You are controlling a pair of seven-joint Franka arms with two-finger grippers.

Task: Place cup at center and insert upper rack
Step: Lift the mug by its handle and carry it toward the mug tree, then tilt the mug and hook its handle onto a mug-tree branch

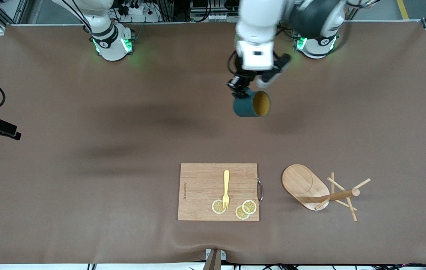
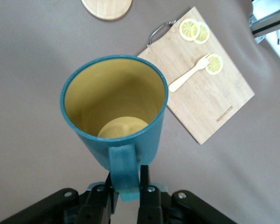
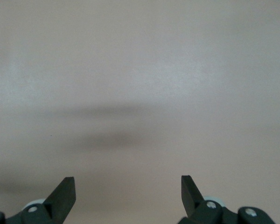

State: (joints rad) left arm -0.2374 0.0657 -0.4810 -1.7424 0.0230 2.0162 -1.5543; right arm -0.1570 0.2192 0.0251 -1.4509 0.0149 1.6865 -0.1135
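The left gripper is clamping the handle of the cup, fingers pinched on it from both sides, and it is carrying the teal mug tipped over in the air above bare mat near the left arm's base, its yellowish mouth turned toward the left arm's end of the table. From the cup, at about six o'clock in the front view and much nearer the camera, a cutting board is lying flat with a yellow fork and three lemon slices on it. At about five o'clock, the upper rack is standing upright on its base beside the board, pegs splayed in the air. The right gripper is waiting with its fingers spread wide over empty mat, holding nothing. So, by my reckoning, the cup is lifted but not yet set down at the center, and the rack is untouched. There is small printed lettering along the board's edge, too fine to read.
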